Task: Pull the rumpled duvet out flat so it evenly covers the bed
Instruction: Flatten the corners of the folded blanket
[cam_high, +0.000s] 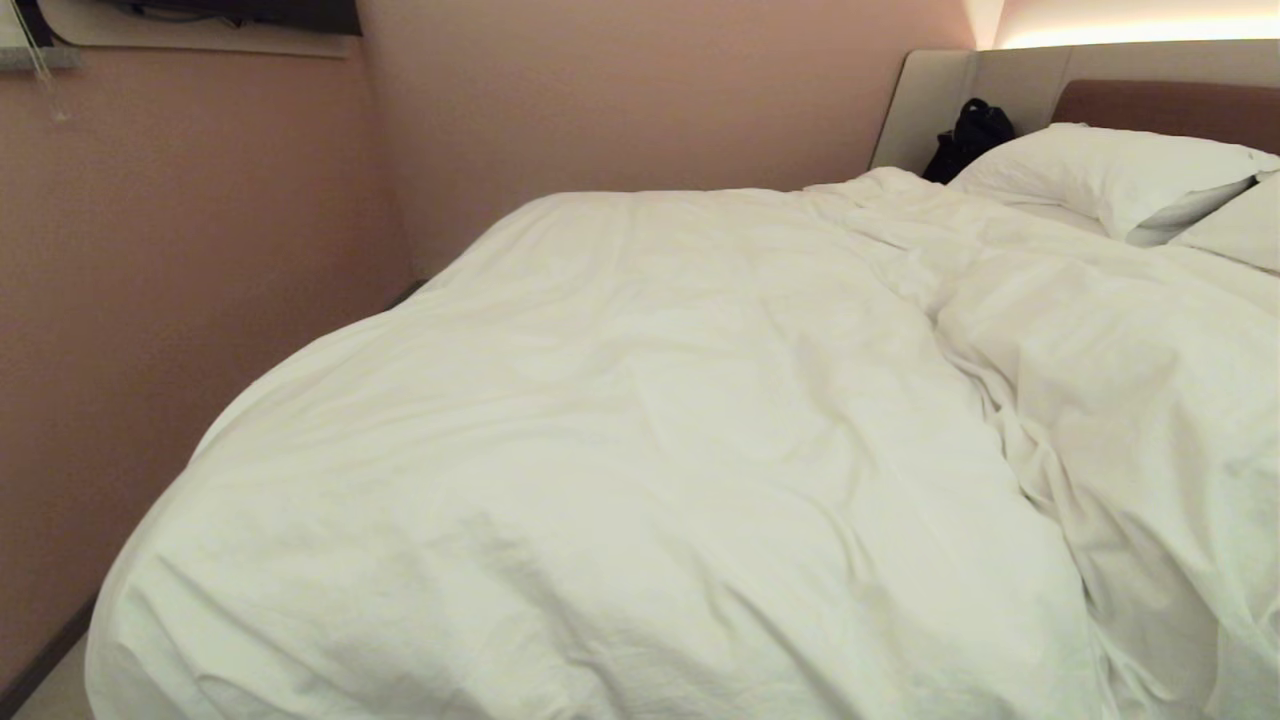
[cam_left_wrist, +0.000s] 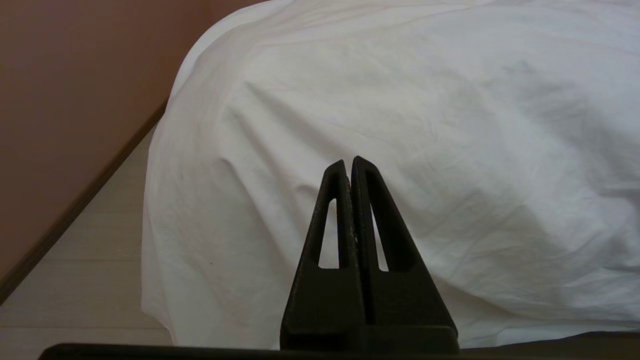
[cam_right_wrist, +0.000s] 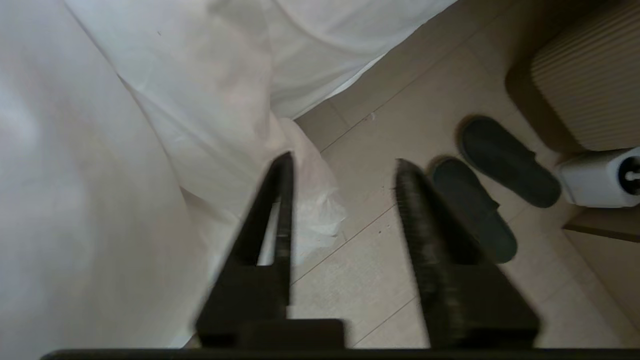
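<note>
Right wrist view, right gripper (cam_right_wrist: 345, 165) parted, empty, beside duvet (cam_right_wrist: 100, 200)

White duvet (cam_high: 640, 450) rumpled, ridge at right, draped over bed (cam_high: 1160, 100) w/ headboard.

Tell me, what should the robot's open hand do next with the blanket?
Probably move the open right gripper onto the duvet edge hanging beside it and close. It holds nothing now, and the duvet is bunched in a ridge, not flat.
</note>
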